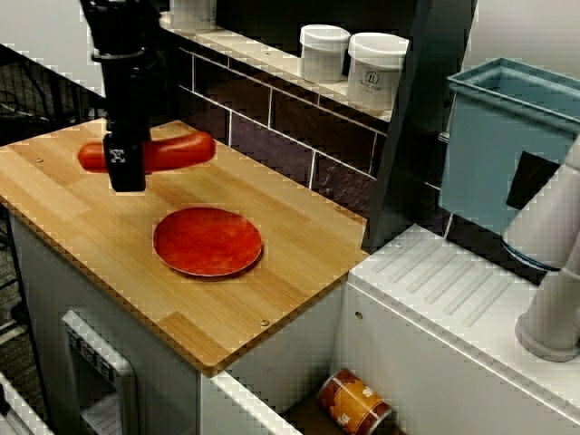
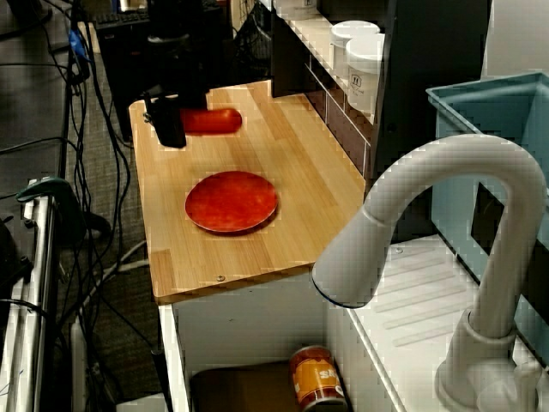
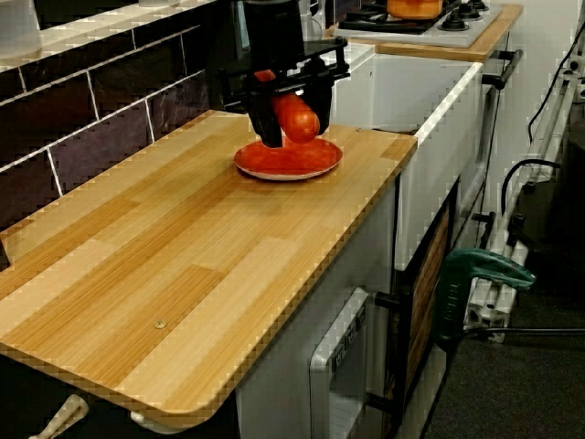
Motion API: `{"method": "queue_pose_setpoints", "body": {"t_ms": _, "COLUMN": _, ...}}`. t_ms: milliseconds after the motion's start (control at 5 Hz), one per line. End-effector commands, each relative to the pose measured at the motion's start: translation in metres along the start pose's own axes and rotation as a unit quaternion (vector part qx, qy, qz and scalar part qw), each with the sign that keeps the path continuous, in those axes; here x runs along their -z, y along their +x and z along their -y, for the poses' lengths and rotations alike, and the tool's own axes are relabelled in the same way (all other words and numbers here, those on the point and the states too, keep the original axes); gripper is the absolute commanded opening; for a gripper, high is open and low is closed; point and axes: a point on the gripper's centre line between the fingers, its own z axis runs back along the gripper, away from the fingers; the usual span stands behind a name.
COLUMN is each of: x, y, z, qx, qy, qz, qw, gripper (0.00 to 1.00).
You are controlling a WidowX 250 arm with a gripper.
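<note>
Your end effector (image 1: pixel 127 177) straddles the red sausage (image 1: pixel 181 149) over the table (image 1: pixel 299 263); the red plate (image 1: pixel 207 241) lies at its four o'clock.

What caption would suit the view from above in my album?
Black gripper clasps a red sausage over a wooden counter, apart from a red plate.

No wording was legible, round logo on the white jar (image 1: pixel 376 71) at two o'clock from the red plate (image 1: pixel 207 241) too small to read, orange label on the can (image 1: pixel 355 401) at five o'clock blurred, white mark on the gripper (image 1: pixel 127 177) clamping the red sausage (image 1: pixel 181 149) illegible.
</note>
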Motion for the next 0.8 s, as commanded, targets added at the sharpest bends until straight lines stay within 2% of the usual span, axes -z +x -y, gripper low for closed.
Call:
{"method": "queue_pose_setpoints", "body": {"t_ms": 0, "x": -0.043, "y": -0.046, "z": -0.048, "qx": -0.065, "qy": 0.055, "qz": 0.068, "qw": 0.994, "gripper": 0.0}}
{"method": "queue_pose_setpoints", "body": {"t_ms": 200, "x": -0.044, "y": -0.064, "z": -0.067, "qx": -0.101, "qy": 0.069, "qz": 0.08, "qw": 0.9893, "gripper": 0.0}}
{"method": "queue_pose_setpoints", "body": {"t_ms": 400, "x": -0.038, "y": -0.077, "z": -0.081, "qx": -0.134, "qy": 0.089, "qz": 0.086, "qw": 0.9832, "gripper": 0.0}}
{"method": "queue_pose_setpoints", "body": {"t_ms": 600, "x": -0.022, "y": -0.075, "z": -0.082, "qx": -0.137, "qy": 0.097, "qz": 0.076, "qw": 0.9829, "gripper": 0.0}}
